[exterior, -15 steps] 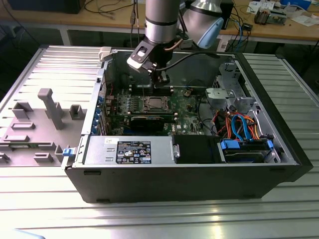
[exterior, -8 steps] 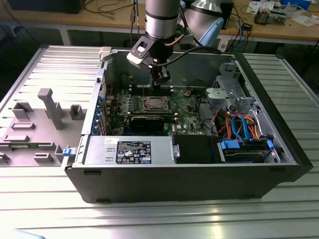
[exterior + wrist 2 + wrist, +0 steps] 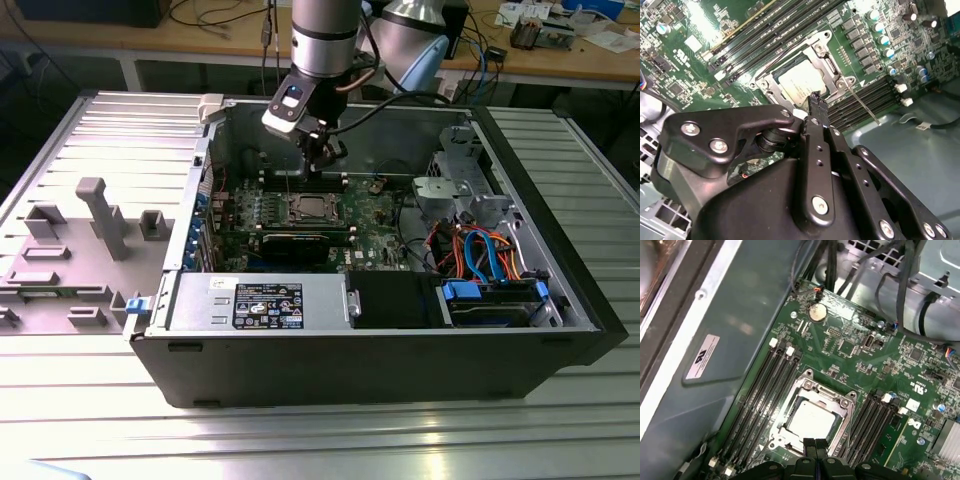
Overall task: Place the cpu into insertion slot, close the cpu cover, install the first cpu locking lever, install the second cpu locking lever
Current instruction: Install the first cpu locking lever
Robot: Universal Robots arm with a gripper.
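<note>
Jaws pressed together, holding nothing, just above chip (image 3: 308,208) at centre of exterior view. Chip sits in socket (image 3: 821,49), cover (image 3: 822,396) flat over its edges. Thin lever (image 3: 863,104) slants loose beside socket.

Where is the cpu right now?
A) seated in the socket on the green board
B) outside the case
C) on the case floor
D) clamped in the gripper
A: in the first wrist view the cpu lies flat inside the socket, clear of the shut gripper.
</note>
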